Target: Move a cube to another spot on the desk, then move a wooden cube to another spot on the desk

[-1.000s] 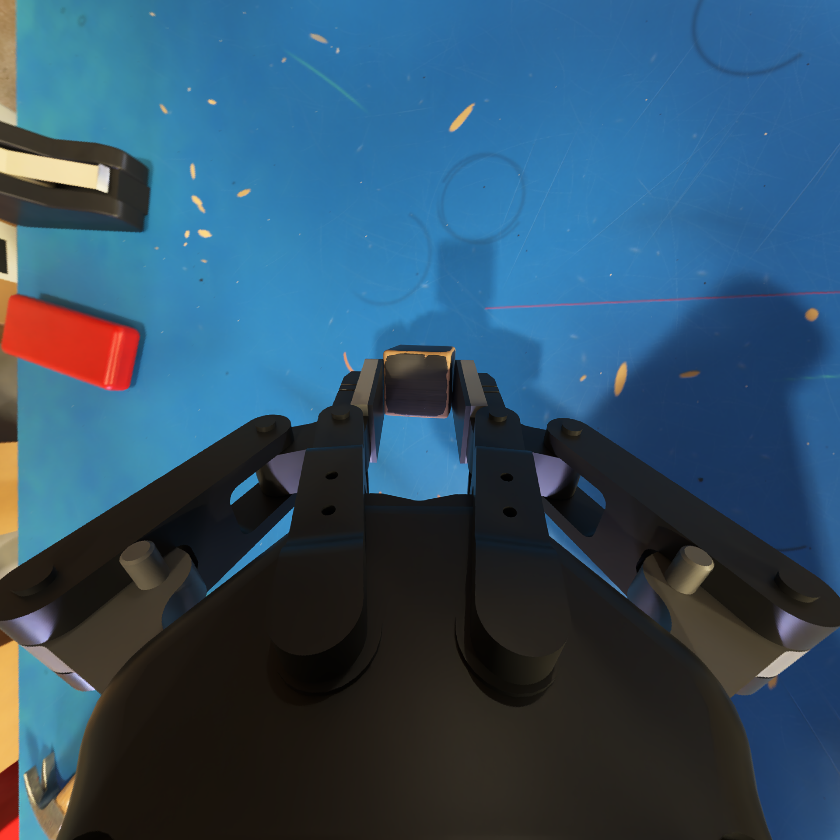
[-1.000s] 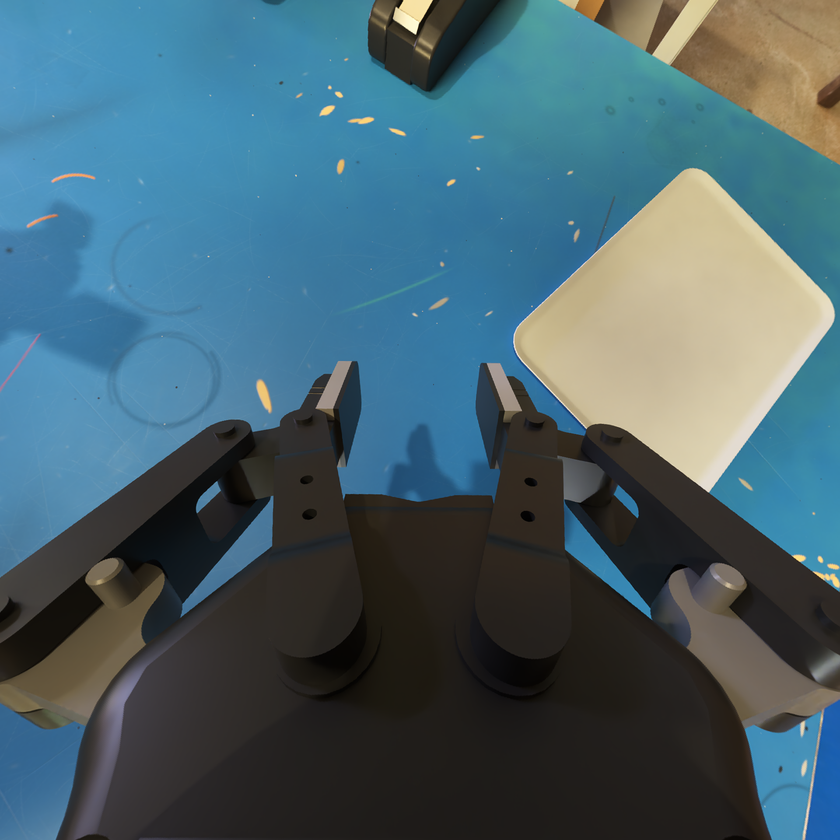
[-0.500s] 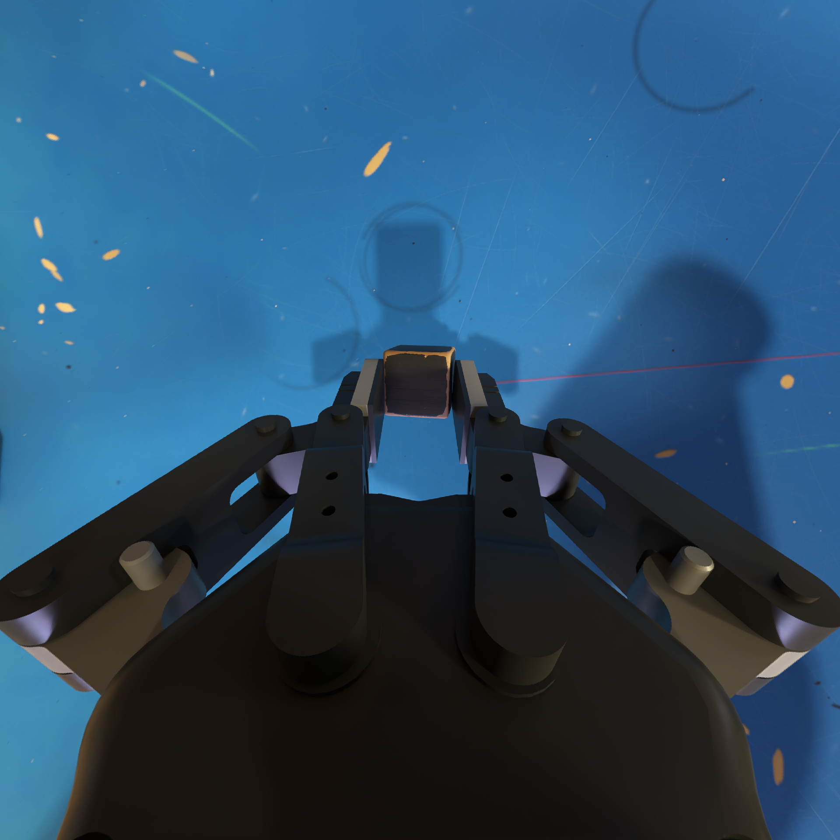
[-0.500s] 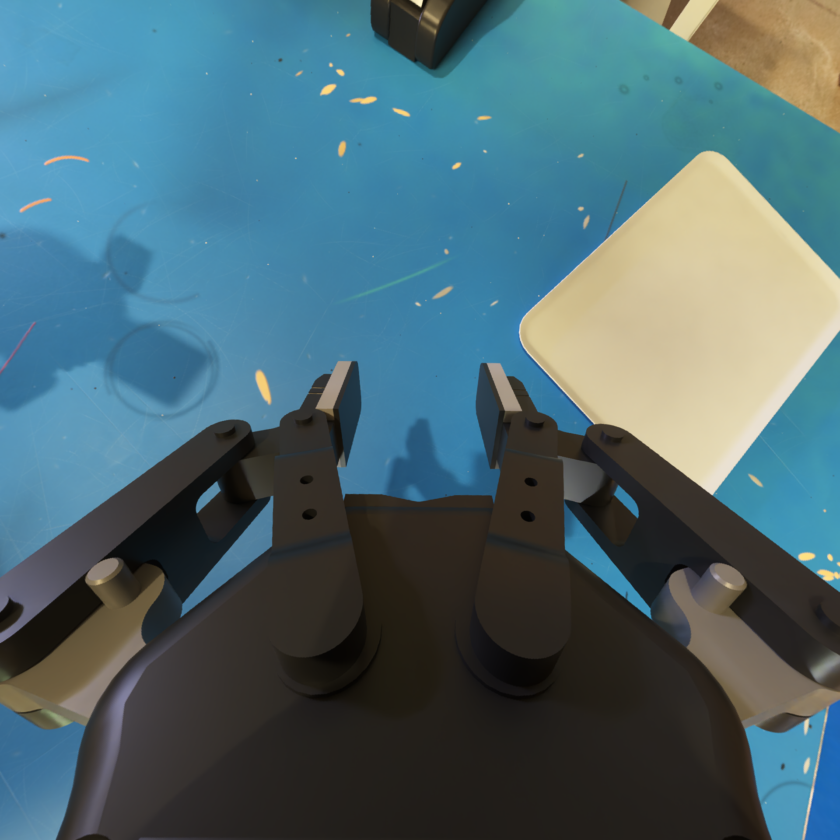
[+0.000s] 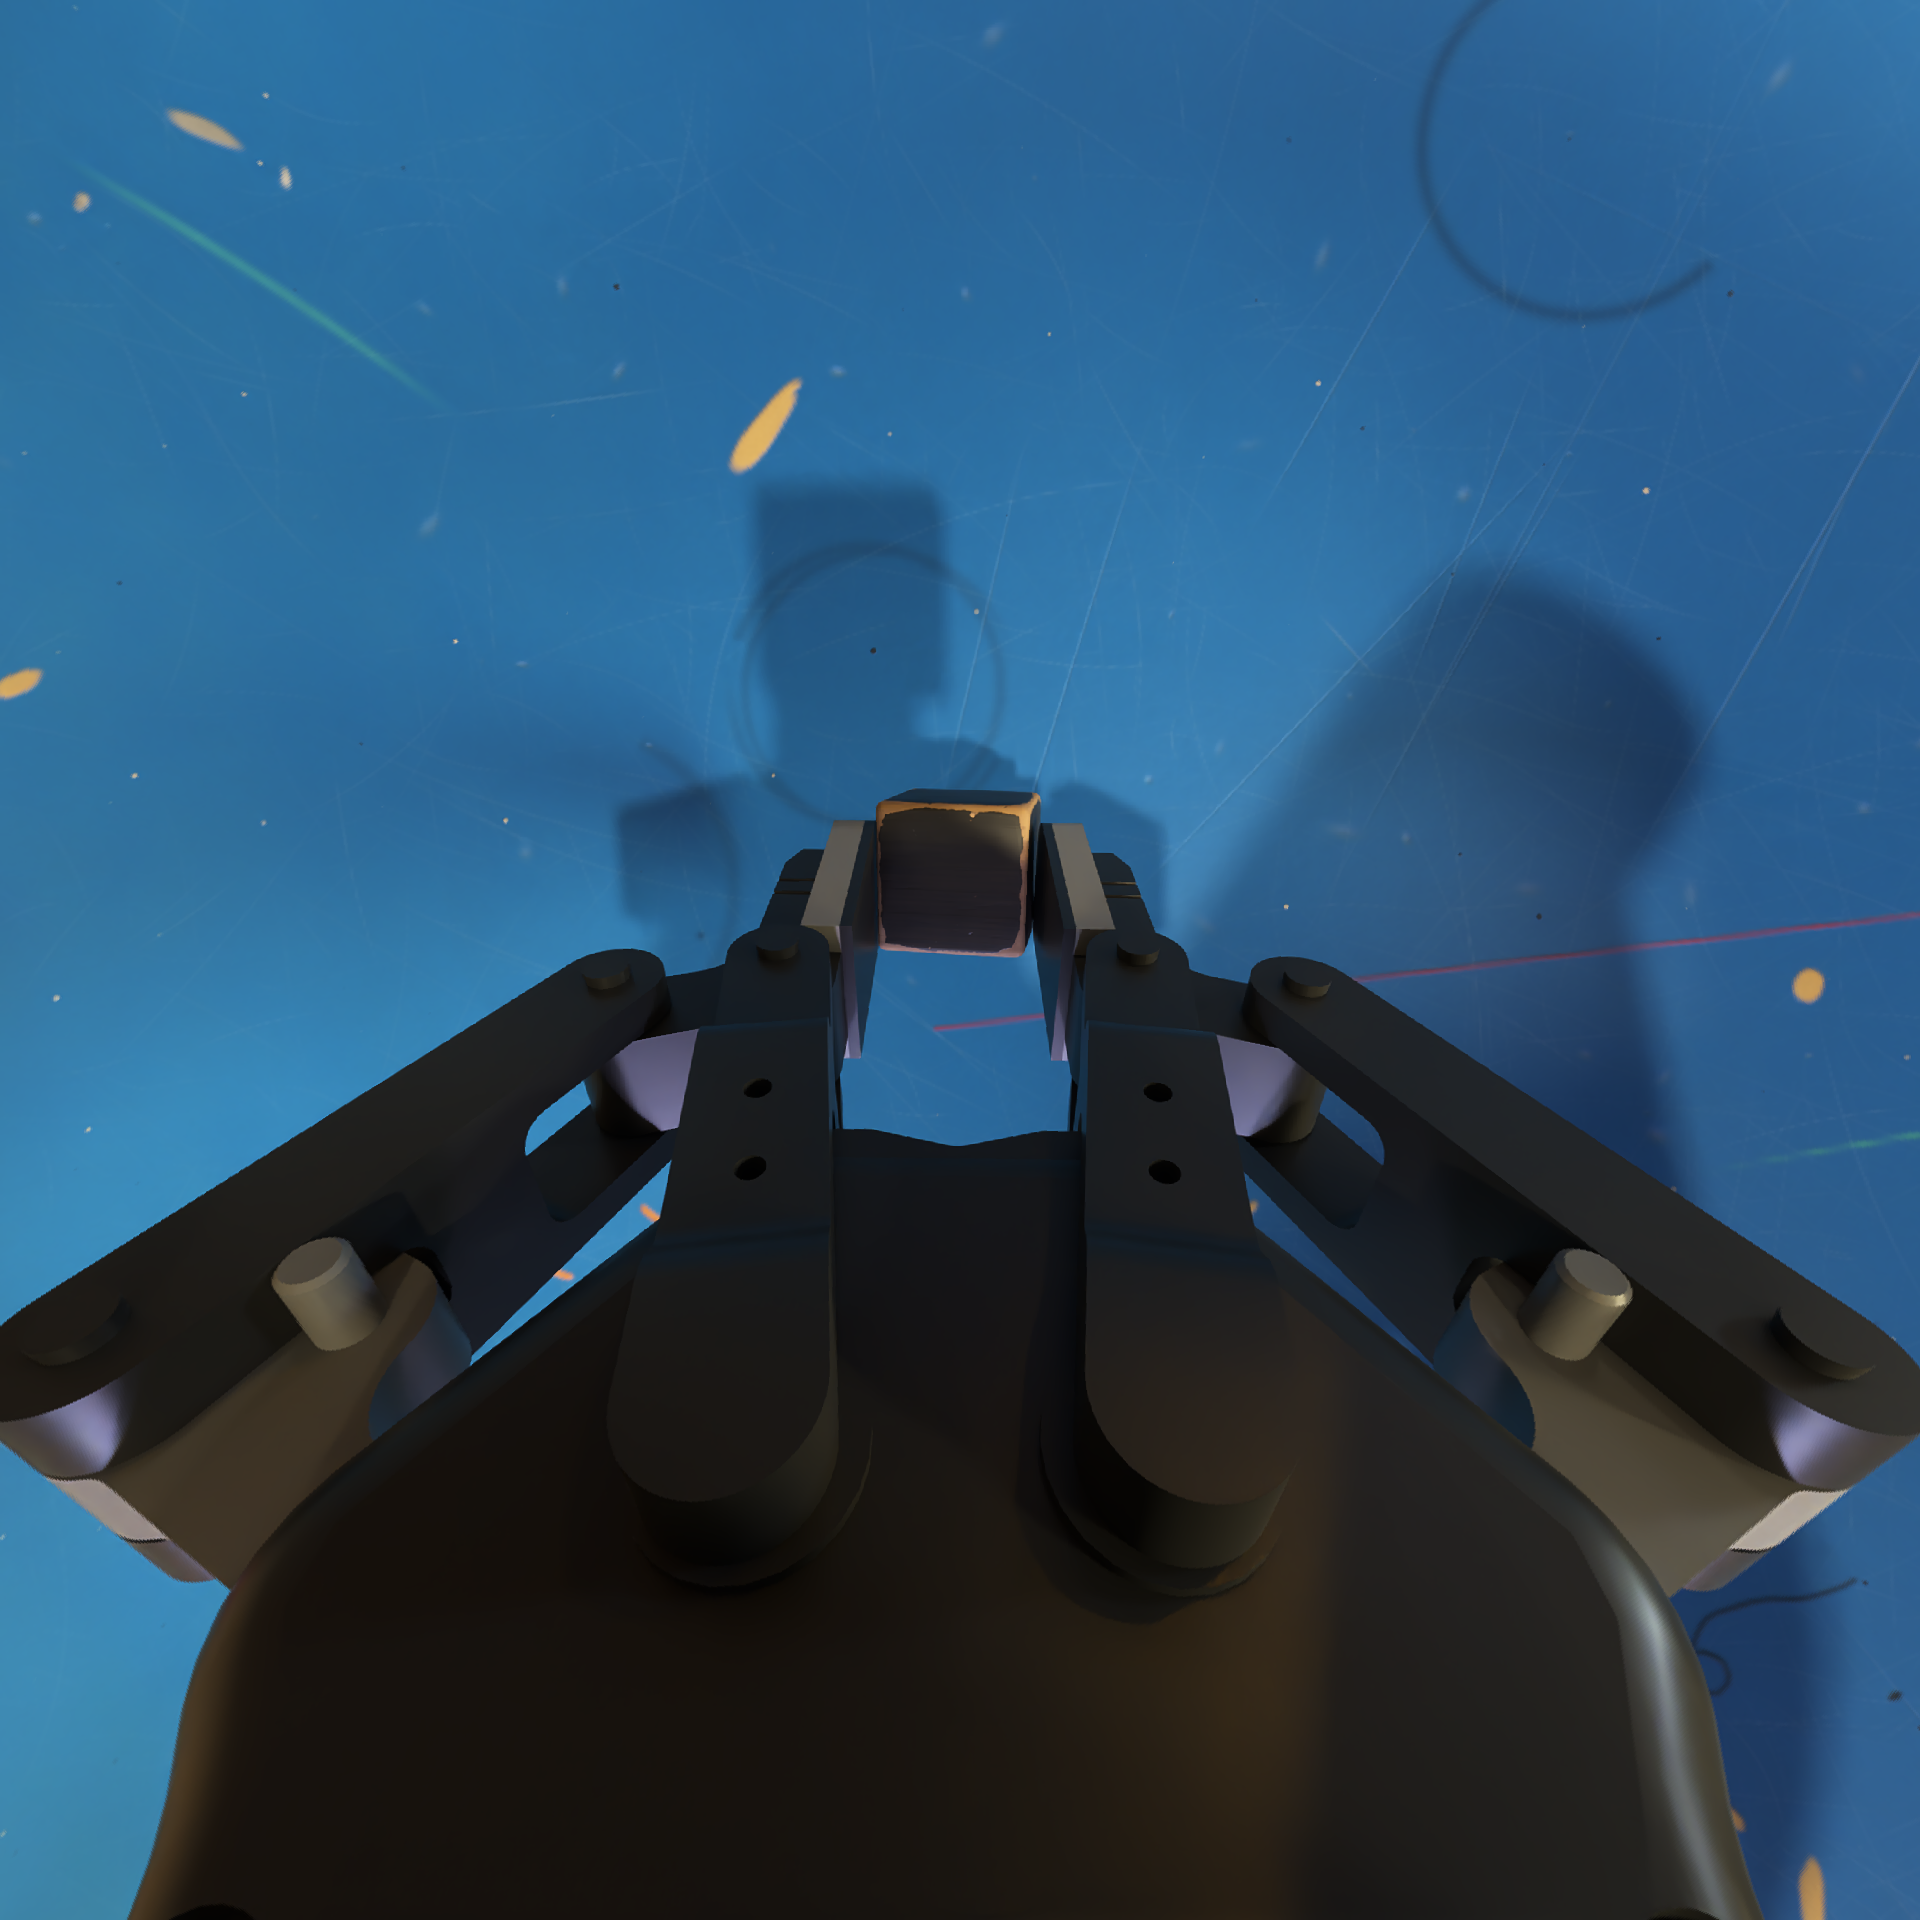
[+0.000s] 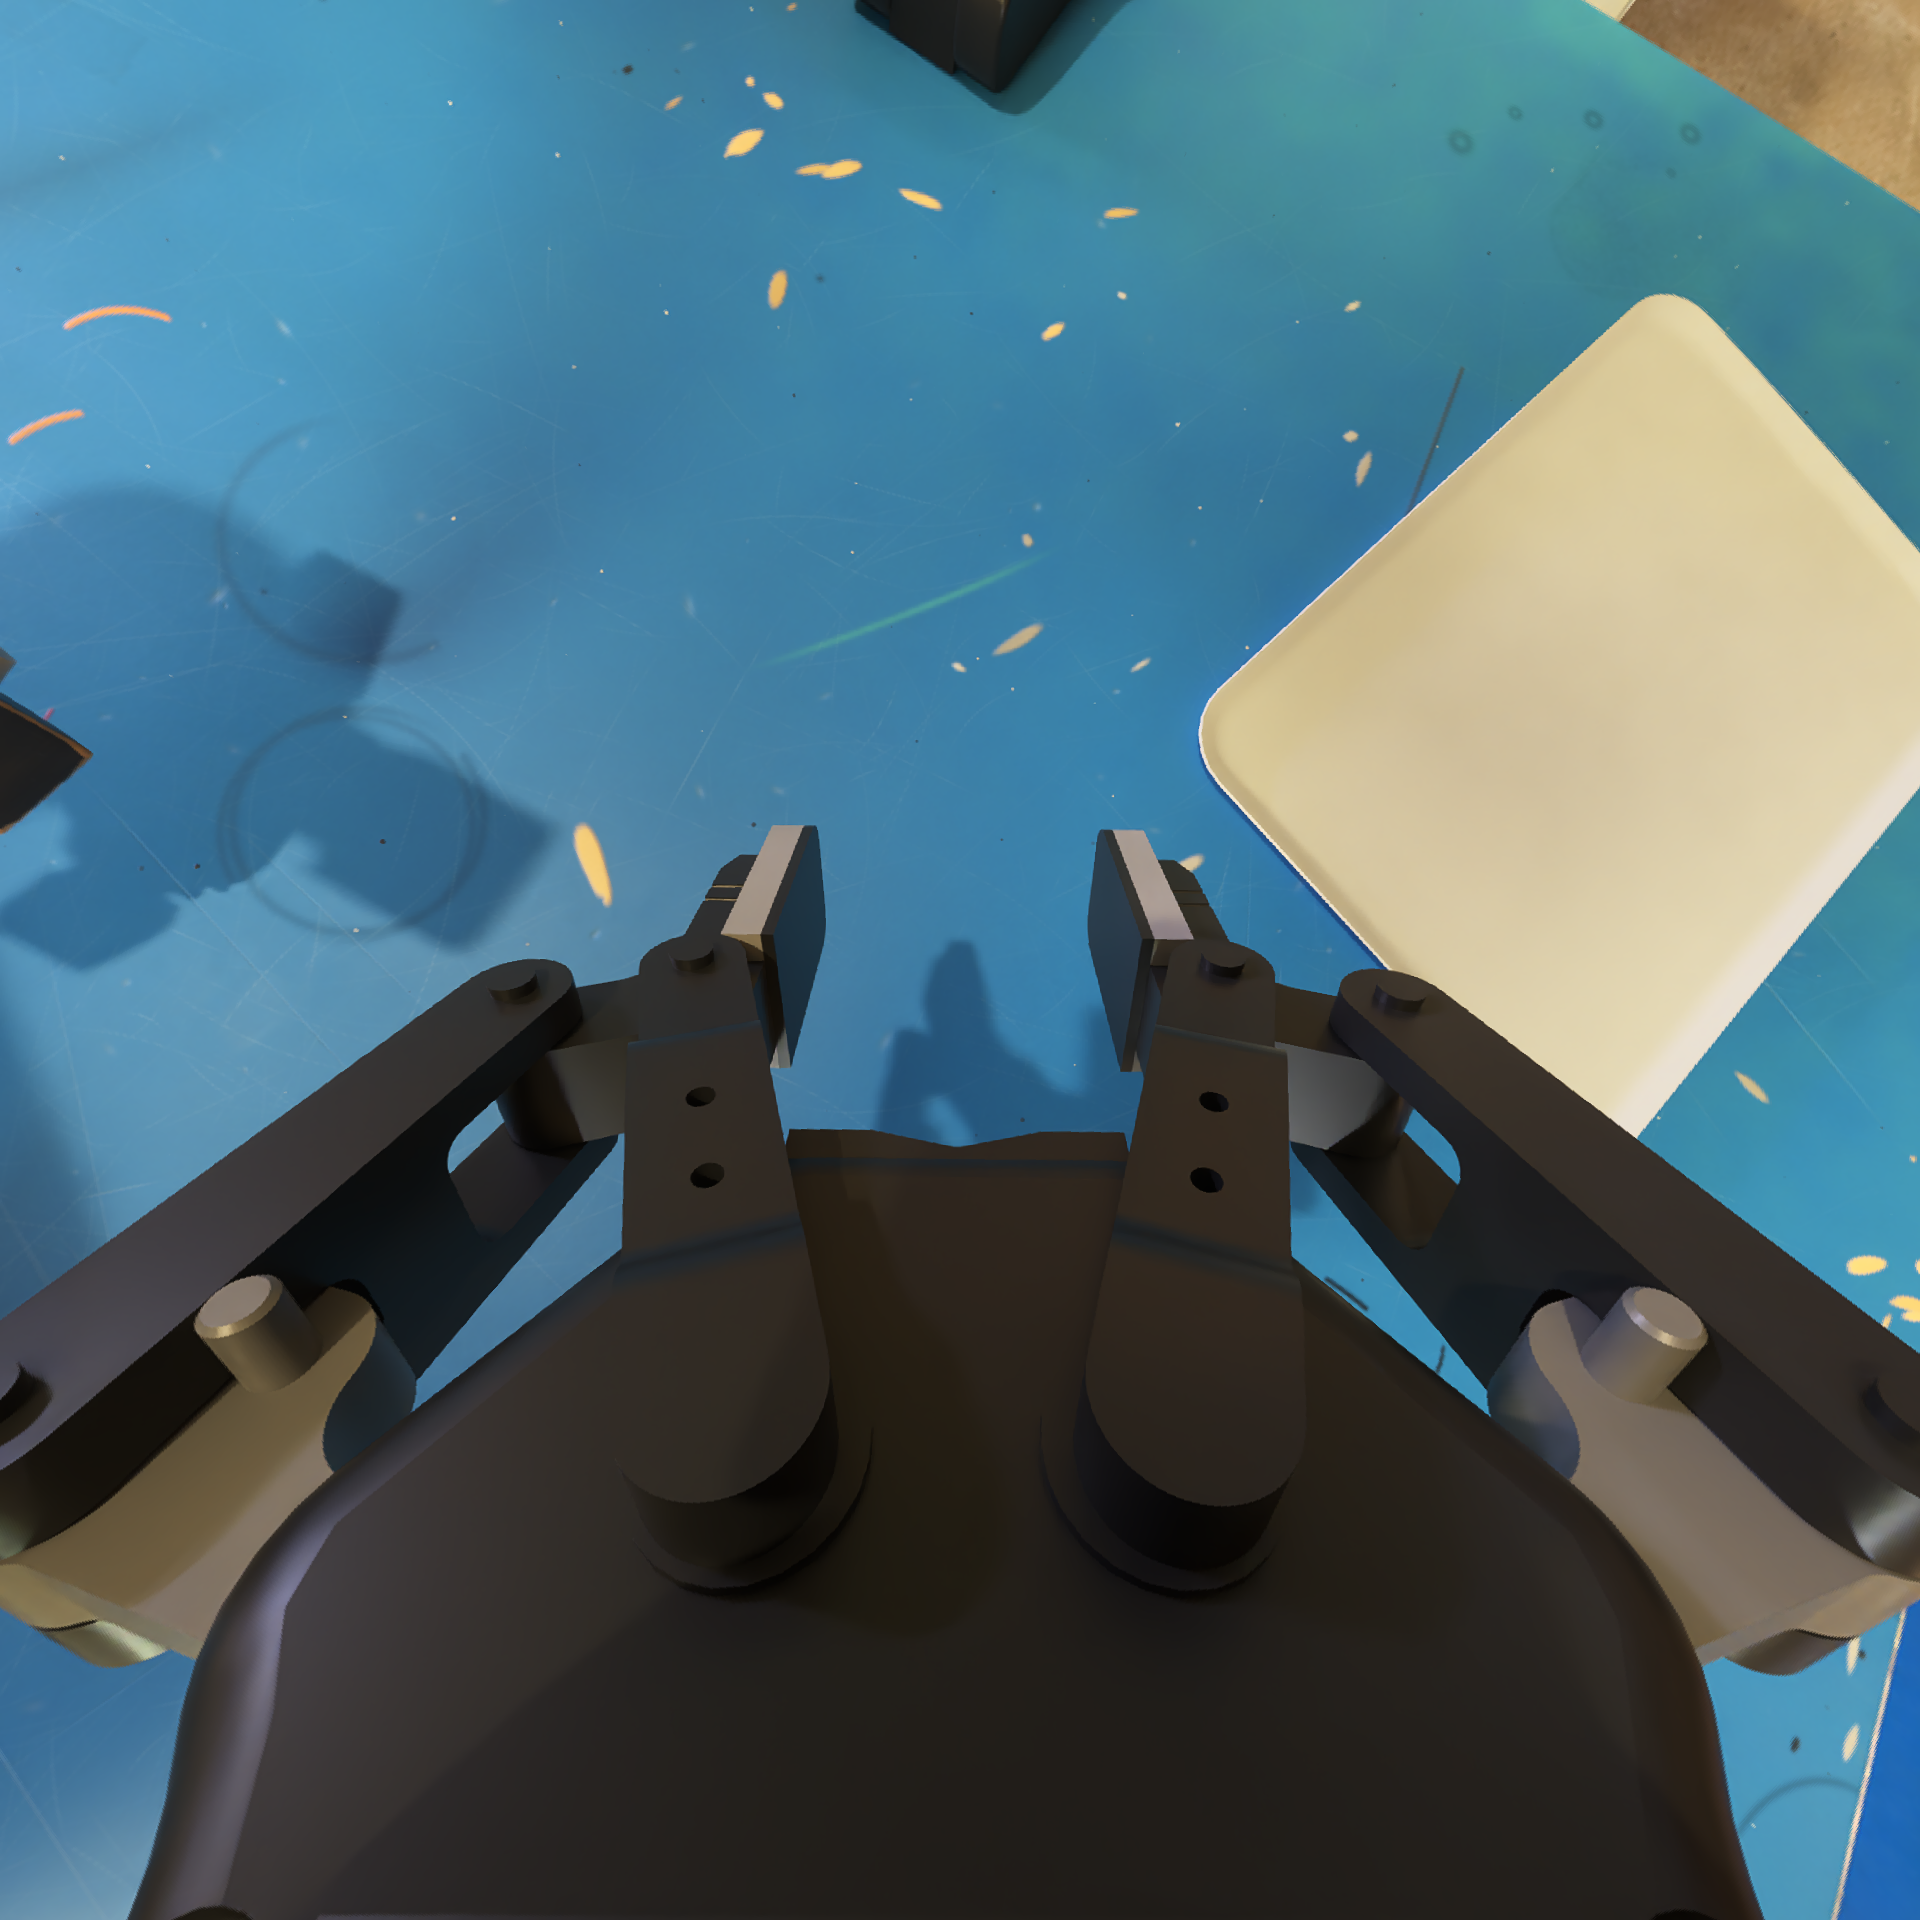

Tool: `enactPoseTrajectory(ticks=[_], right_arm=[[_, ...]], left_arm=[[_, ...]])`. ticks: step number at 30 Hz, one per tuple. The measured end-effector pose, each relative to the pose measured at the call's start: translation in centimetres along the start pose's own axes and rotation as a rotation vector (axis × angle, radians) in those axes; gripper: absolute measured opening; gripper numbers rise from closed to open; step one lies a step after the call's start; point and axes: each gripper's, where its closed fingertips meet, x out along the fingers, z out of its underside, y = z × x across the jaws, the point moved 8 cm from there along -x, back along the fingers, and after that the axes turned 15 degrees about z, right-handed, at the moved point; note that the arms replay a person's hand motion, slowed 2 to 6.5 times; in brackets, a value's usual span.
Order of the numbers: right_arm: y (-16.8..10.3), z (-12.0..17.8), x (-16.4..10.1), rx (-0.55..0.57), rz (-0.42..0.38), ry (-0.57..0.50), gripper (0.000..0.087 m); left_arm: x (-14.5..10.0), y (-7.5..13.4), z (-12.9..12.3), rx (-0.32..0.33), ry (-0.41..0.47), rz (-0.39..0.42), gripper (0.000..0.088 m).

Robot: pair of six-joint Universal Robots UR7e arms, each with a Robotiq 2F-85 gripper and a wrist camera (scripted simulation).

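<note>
My left gripper (image 5: 956, 883) is shut on a small wooden cube (image 5: 956, 878), dark on its shaded near face with tan edges. It holds the cube above the blue desk (image 5: 416, 727), and the cube's shadow falls on the desk ahead. My right gripper (image 6: 956, 914) is open and empty above the blue desk (image 6: 623, 468). A dark corner of the held cube (image 6: 31, 753) shows at the left edge of the right wrist view. No other cube is in view.
A cream tray (image 6: 1579, 727) lies on the desk to the right of my right gripper. A black object (image 6: 977, 42) sits at the far edge. The desk ends at the top right, with brown floor (image 6: 1808, 73) beyond.
My left gripper has carried the cube to the right across the desk and closer to it; the red block and the black object have left its view. The right gripper has drifted slightly.
</note>
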Motion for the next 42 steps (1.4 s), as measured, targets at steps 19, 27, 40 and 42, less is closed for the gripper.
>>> enactPoseTrajectory(ticks=[19, 27, 40, 42], right_arm=[[-0.1, 0.1, 0.2, -0.004, -0.005, -0.01, 0.047], [-0.1, 0.1, 0.2, -0.01, -0.003, -0.018, 0.047], [-0.2, 0.1, 0.3, -0.017, -0.002, -0.026, 0.0473], [-0.3, 0.1, 0.4, -0.019, -0.002, -0.028, 0.0471]], left_arm=[[2.9, -0.8, 0.3, -0.001, -0.061, 0.042, 0.0272], [3.4, -0.9, 0.5, 0.01, -0.073, 0.046, 0.0266], [3.6, -1.0, 0.7, 0.019, -0.061, 0.06, 0.0251], [3.5, -1.1, 0.8, 0.022, -0.063, 0.06, 0.0251]])
